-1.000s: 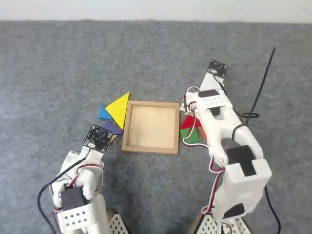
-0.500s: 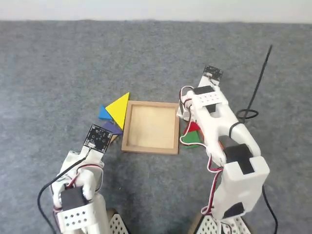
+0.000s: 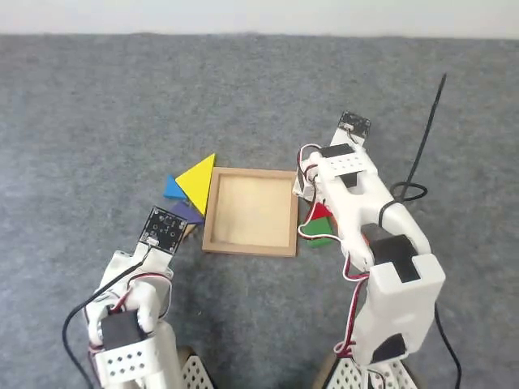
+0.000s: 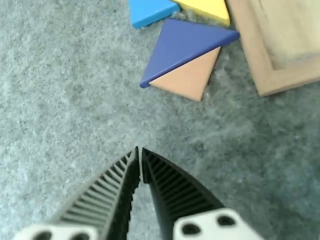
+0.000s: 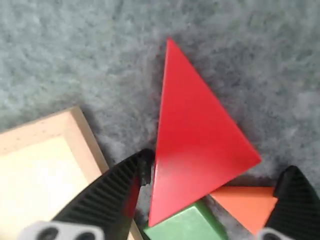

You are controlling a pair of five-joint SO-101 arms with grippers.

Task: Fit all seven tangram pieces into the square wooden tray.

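The square wooden tray (image 3: 253, 173) sat on the carpet (image 3: 97, 105) with every piece lying outside it. We had the yellow triangle (image 3: 199, 180), blue piece (image 3: 171, 188), purple triangle (image 4: 187, 42) and tan triangle (image 4: 190, 77) bunched by one side. On the opposite side, the green piece (image 5: 184, 226) and orange triangle (image 5: 246, 206) crowded one edge of the red triangle (image 5: 192, 135). The right gripper (image 5: 218, 167) was spread wide around the red one, holding nothing, one finger between it and the tray wall. The left gripper (image 4: 139, 152) was closed on nothing, over carpet near the purple triangle.
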